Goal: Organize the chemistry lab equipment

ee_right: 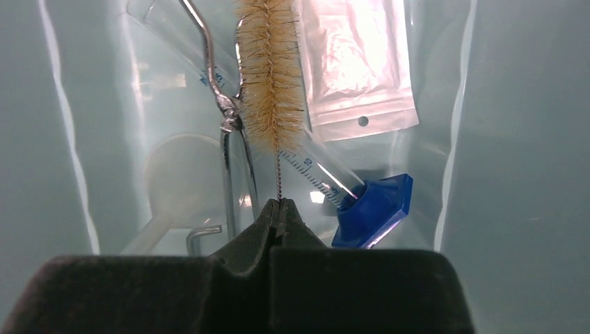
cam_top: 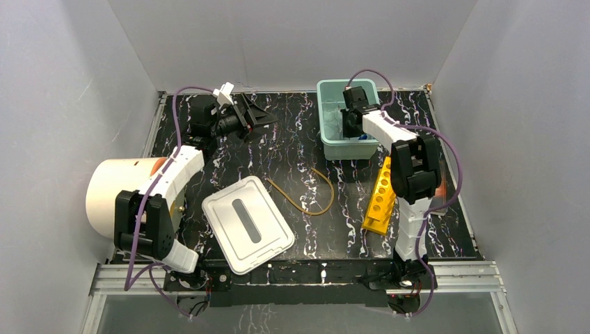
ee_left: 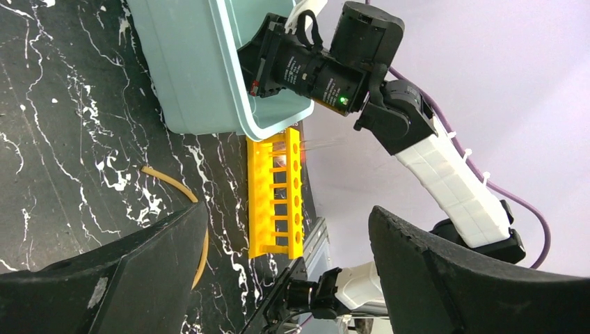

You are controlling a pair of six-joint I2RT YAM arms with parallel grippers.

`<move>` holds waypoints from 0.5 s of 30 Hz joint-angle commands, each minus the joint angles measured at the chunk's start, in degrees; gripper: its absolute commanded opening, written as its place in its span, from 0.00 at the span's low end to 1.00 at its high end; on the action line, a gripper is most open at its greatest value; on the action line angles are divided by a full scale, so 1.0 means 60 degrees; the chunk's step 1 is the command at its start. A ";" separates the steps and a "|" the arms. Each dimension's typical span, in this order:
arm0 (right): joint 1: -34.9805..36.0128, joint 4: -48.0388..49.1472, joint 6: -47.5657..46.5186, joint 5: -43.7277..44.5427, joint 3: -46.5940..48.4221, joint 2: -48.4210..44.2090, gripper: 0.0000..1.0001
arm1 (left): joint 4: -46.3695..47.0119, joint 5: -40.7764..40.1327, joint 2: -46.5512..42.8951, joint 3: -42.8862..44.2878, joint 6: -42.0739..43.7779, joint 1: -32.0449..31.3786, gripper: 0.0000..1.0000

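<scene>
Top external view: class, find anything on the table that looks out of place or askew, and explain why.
The amber tubing loop lies loose on the table, outside the teal bin where the brush and tongs are. The white lid lies slanted near the front edge, off the bin.

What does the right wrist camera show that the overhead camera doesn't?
Only the right wrist view: the brush, its wire stem pinched in the shut right gripper, plus metal tongs and a white packet. Only the overhead view: the white lid, amber tubing, yellow rack and cream cylinder. Both: the teal bin, seen from inside by the wrist, from above overhead.
</scene>
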 commanded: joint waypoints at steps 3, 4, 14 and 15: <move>-0.0265 0.0027 0.0089 -0.0119 0.0948 0.0161 0.00 | -0.0408 -0.0157 -0.0626 0.0003 0.0340 -0.0011 0.85; -0.0284 0.0007 0.0096 -0.0137 0.0986 0.0220 0.00 | -0.0432 -0.0171 -0.0619 0.0020 0.0354 -0.0013 0.85; -0.0461 -0.0098 -0.0179 -0.0126 0.0990 -0.0017 0.24 | -0.0870 -0.0449 -0.0555 0.0129 0.0640 -0.0013 0.85; -0.0457 -0.0098 -0.0176 -0.0099 0.0973 -0.0126 0.28 | -0.1019 -0.0519 -0.0522 0.0200 0.0689 -0.0013 0.85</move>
